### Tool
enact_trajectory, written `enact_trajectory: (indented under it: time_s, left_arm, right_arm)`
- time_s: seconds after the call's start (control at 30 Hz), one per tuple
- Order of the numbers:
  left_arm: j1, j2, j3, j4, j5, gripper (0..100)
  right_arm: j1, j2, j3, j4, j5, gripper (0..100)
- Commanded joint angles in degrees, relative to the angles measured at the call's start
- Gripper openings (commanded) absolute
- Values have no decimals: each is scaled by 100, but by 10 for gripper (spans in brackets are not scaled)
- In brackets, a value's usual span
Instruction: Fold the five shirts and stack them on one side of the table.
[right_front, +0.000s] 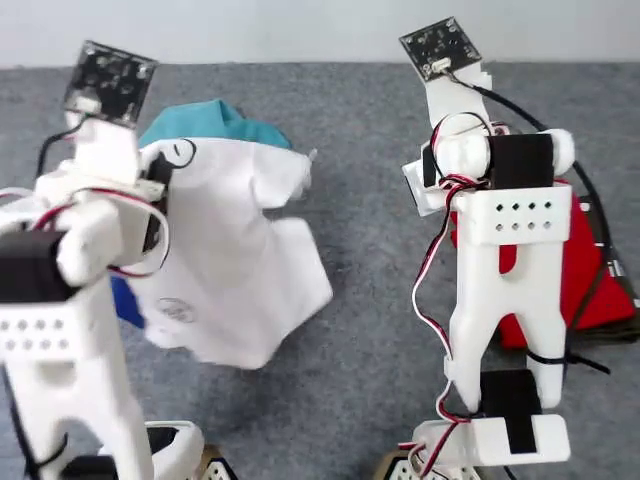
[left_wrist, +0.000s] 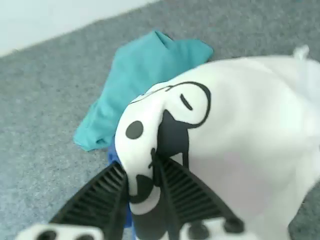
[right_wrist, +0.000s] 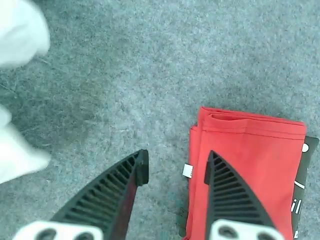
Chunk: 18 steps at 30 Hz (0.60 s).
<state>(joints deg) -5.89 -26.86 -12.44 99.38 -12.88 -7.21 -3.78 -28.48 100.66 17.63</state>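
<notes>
Light was bright, even and diffuse, seemingly from overhead. The white shirt (right_front: 235, 280) glared almost to blankness, its folds barely showing. It cast only a soft, narrow shadow along its lower edge on the grey counter (right_front: 360, 300).

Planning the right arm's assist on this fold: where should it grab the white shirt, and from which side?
Likely the loose corner of the white shirt nearest the right arm, coming in low across the bare table. The left gripper pinches the printed end, and that corner juts out away from the teal shirt. The right gripper is open.
</notes>
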Motion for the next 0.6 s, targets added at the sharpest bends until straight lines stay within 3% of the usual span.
enact_trajectory:
  time_s: [0.0,0.17,0.23,0.33,0.57]
  left_arm:
    - [-132,-413,-215,105,-53,17]
    - [-167,-457,303,97,-53,19]
    - [-536,-448,453,0,-35,19]
    - [-1547,-466,549,-378,62,19]
    - [-4281,-448,567,-1213,1442,19]
  right_arm:
    - [-57,-198,0,215,9,194]
    - [-57,-198,0,215,9,194]
    - [-57,-198,0,215,9,194]
    - [-57,-198,0,224,9,194]
    - [-57,-198,0,224,9,194]
